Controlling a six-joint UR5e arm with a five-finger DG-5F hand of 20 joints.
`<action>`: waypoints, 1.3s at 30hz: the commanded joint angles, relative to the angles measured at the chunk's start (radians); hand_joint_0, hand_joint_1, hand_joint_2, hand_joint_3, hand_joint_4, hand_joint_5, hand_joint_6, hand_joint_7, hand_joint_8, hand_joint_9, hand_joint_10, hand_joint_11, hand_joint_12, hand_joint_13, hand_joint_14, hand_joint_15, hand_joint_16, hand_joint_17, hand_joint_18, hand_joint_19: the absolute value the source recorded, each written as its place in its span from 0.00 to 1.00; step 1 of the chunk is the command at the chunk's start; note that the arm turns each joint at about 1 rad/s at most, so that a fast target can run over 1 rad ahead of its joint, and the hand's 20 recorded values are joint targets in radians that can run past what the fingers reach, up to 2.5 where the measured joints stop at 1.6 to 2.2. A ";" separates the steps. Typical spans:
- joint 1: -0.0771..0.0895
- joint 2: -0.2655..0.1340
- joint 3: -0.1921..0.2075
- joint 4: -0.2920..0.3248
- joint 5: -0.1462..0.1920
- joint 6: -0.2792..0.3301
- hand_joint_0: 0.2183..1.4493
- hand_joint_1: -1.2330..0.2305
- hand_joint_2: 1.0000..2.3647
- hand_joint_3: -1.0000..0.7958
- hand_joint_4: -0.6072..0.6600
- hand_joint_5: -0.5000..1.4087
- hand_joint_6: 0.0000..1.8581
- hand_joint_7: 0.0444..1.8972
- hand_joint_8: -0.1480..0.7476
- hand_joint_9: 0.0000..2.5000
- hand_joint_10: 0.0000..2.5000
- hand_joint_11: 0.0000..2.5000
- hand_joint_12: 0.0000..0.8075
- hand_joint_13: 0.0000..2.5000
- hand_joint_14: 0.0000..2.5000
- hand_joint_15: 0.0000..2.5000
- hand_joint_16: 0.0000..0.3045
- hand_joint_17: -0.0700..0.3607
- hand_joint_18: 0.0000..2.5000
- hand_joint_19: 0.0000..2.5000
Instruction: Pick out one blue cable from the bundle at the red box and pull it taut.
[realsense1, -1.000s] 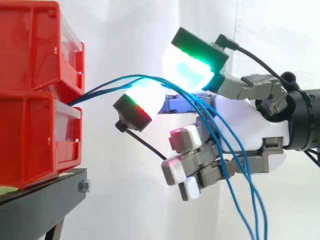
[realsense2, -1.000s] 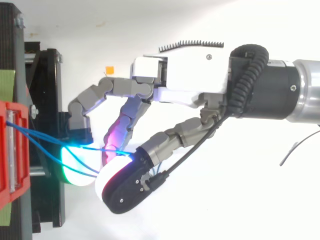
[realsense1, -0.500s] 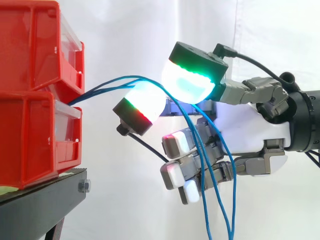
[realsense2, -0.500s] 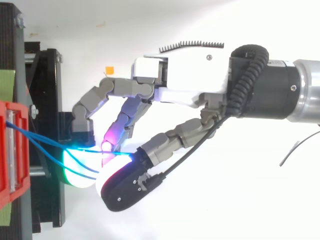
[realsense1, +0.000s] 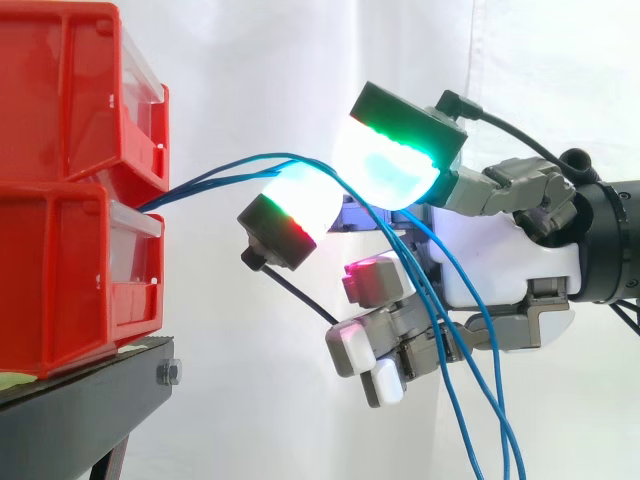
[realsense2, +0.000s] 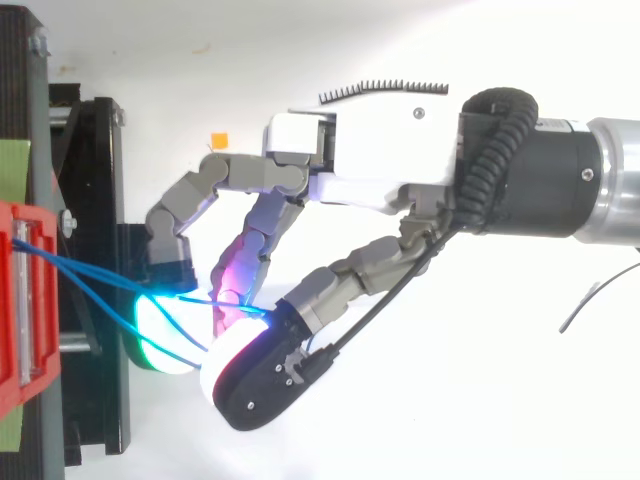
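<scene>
Two red bins (realsense1: 70, 200) are stacked at the left, seen from above as a red edge (realsense2: 22, 310). A bundle of thin blue cables (realsense1: 225, 170) comes out between them and arches to the right. It passes between the two big glowing fingertips (realsense1: 295, 205) of my hand (realsense1: 500, 260), then hangs down past the palm to the lower right. The red-white pad sits under the cables and the green-cyan pad (realsense1: 390, 160) above them, closed in on the strands. From above, the cables (realsense2: 90, 280) run from the bin into the pinch of the hand (realsense2: 370, 150). The other fingers are curled low.
The bins rest on a black stand (realsense1: 90, 400), whose frame (realsense2: 95, 200) lies just left of the fingertips in the top view. A small orange mark (realsense2: 218, 139) sits on the white surface beyond the hand. A white curtain hangs behind.
The hand has stayed in about the same place. The hanging cable ends have swung rightward, and the lower fingers have shifted a little.
</scene>
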 joint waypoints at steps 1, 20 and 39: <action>0.001 0.000 0.000 0.001 -0.001 -0.001 0.33 0.23 0.00 0.28 0.31 0.21 0.51 0.50 0.40 0.49 0.01 0.34 0.35 0.38 0.01 0.27 0.14 0.39 0.31 0.31; -0.003 0.000 0.000 -0.001 -0.001 0.000 0.19 0.24 0.00 0.28 0.37 0.23 0.48 0.43 0.43 0.53 0.01 0.33 0.39 0.41 0.01 0.27 0.17 0.43 0.34 0.31; 0.001 0.000 0.000 0.002 0.000 0.000 0.22 0.53 0.00 0.28 0.32 0.24 0.45 0.44 0.41 0.57 0.01 0.31 0.38 0.43 0.01 0.27 0.16 0.42 0.33 0.32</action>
